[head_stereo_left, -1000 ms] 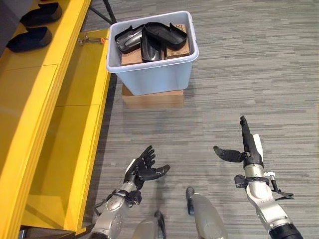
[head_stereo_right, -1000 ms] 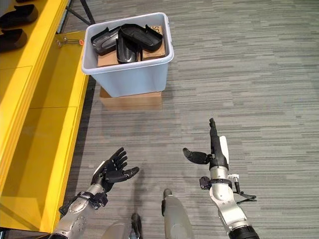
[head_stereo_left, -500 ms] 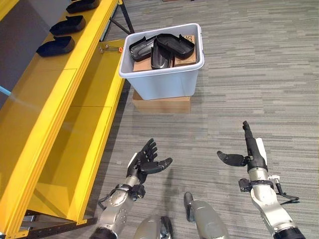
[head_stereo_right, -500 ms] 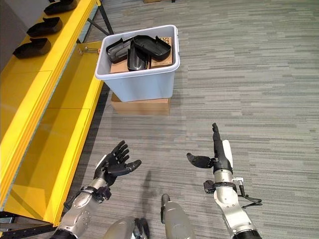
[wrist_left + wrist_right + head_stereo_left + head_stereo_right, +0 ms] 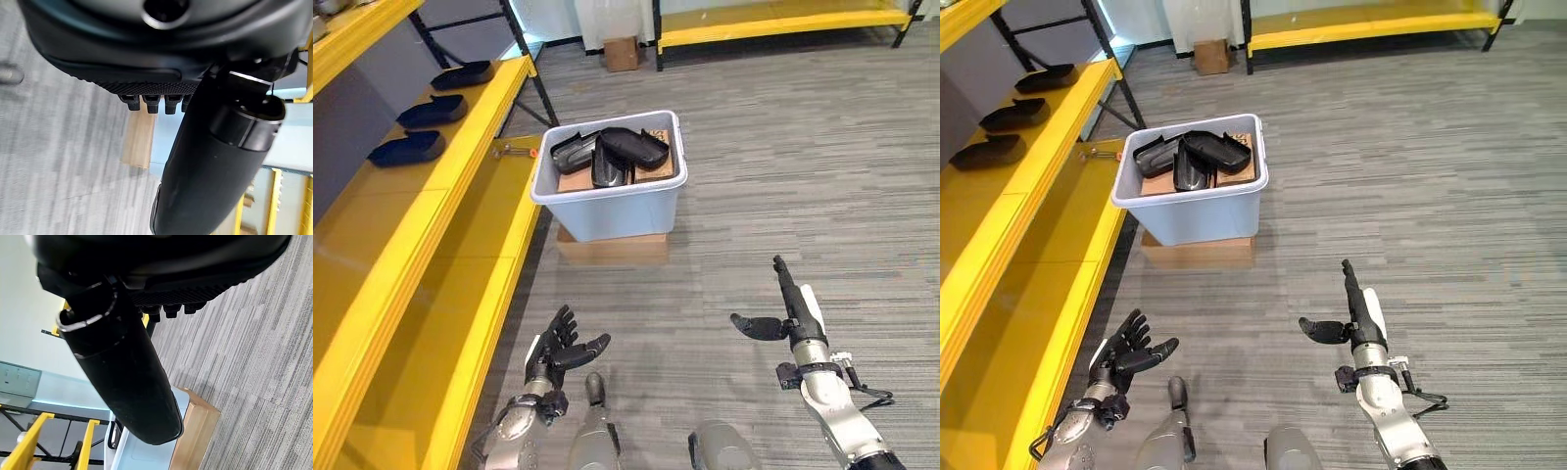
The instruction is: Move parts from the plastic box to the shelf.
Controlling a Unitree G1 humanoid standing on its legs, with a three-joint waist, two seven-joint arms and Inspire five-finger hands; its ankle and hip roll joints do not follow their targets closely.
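Black moulded plastic parts [image 5: 607, 157] piled in pale blue plastic box [image 5: 617, 211] on cardboard carton [image 5: 612, 247], far centre. Three more on yellow metal shelf [image 5: 421, 211], left. Left hand [image 5: 558, 348], right hand [image 5: 793, 318] near, fingers spread, empty.

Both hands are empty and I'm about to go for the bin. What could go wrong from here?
1. The black parts lie overlapped in the plastic box, so lifting one may drag another out.
2. The box sits on a narrower cardboard carton; pressing on its rim might tip it.
3. The box stands close beside the yellow shelf, so the left robot hand could clip the shelf edge. The right robot hand has open floor.
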